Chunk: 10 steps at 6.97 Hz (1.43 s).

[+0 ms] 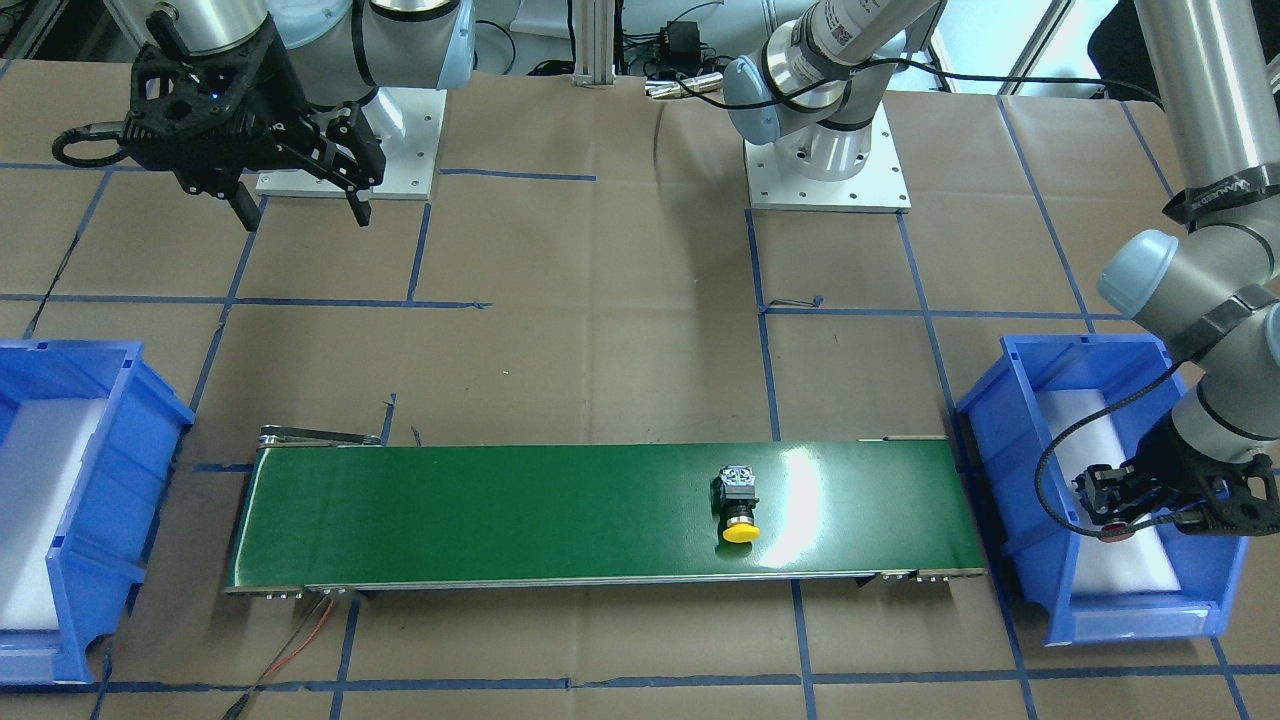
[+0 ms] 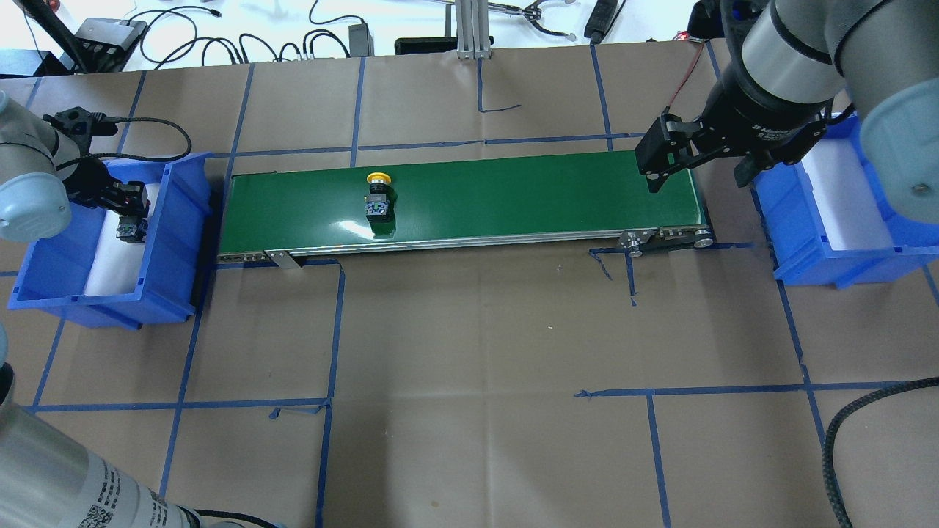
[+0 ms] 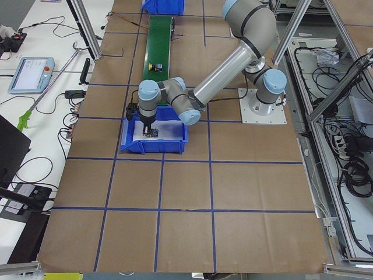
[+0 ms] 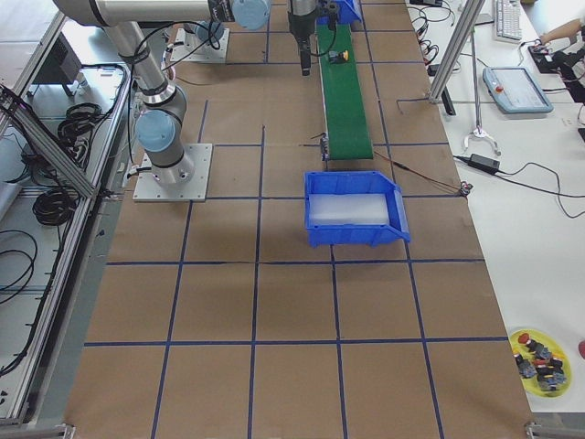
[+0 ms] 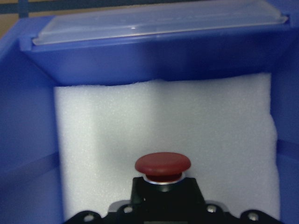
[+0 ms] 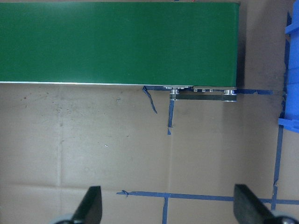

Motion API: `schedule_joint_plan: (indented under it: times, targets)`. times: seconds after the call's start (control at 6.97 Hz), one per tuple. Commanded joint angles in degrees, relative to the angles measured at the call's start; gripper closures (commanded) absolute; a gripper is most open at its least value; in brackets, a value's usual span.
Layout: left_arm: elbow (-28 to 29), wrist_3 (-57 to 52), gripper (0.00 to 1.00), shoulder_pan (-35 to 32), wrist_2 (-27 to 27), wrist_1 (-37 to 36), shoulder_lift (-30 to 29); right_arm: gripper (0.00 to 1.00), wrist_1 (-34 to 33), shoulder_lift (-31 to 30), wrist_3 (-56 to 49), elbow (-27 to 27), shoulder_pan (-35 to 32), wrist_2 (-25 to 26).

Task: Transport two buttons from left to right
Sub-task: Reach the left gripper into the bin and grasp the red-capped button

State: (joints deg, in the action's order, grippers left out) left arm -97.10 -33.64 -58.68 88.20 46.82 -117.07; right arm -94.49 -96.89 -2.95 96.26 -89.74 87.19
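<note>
While the left claw (image 2: 126, 214) hangs down inside the left blue bin (image 2: 170, 220), its fingers are closed on the black body of the red button (image 5: 162, 165). The wrist view has the red cap poking out just ahead of the claw, over the white foam (image 5: 163, 116) that lines the bin's floor. Whether the button touches the foam or sits a little above it, I cannot tell. Over to the other side now: the right claw (image 2: 697, 172) is spread wide, with its two fingertips (image 6: 93, 207) far apart at the bottom corners of its own wrist view. There is nothing between them and they touch nothing. It hovers well above the brown paper surface (image 2: 469, 330) by the right end of the green belt (image 2: 513, 191), with the right blue bin (image 2: 829, 253) just beside it, also lined with white foam. The yellow button (image 2: 378, 199) lies on its side on the belt, in the belt's left half. Its yellow cap points away from the robot and its grey-green terminal block points back toward it. It lies free, well apart from both claws, nearer the left bin than the right one.
</note>
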Motion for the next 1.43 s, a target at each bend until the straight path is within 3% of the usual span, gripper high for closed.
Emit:
schedule_joint_plan:
  times: [0.0, 0.29, 0.57, 0.86, 1.29]
  targets:
    - [3.2, -0.1, 0.92, 0.0, 0.2, 8.4, 4.3, 0.00, 0.0, -0.1, 0.0, 0.1, 0.0, 0.2]
    - [10.1, -0.1, 0.92, -0.1, 1.7, 21.2, 7.0, 0.00, 0.0, -0.2, 0.0, -0.1, 0.0, 0.1]
    - [15.4, 0.1, 0.92, -0.9, 1.6, 28.7, 7.0, 0.00, 0.0, -0.6, 0.0, -0.2, 0.1, 0.1]
    - [16.6, 3.8, 0.92, -5.5, 1.8, 29.8, 6.2, 0.00, 0.1, -0.9, 0.0, -0.3, 0.0, 0.3]
    - [15.2, 20.1, 0.92, -16.3, 1.8, 29.8, 6.5, 0.00, 0.3, -0.8, 0.0, -0.2, 0.0, 0.4]
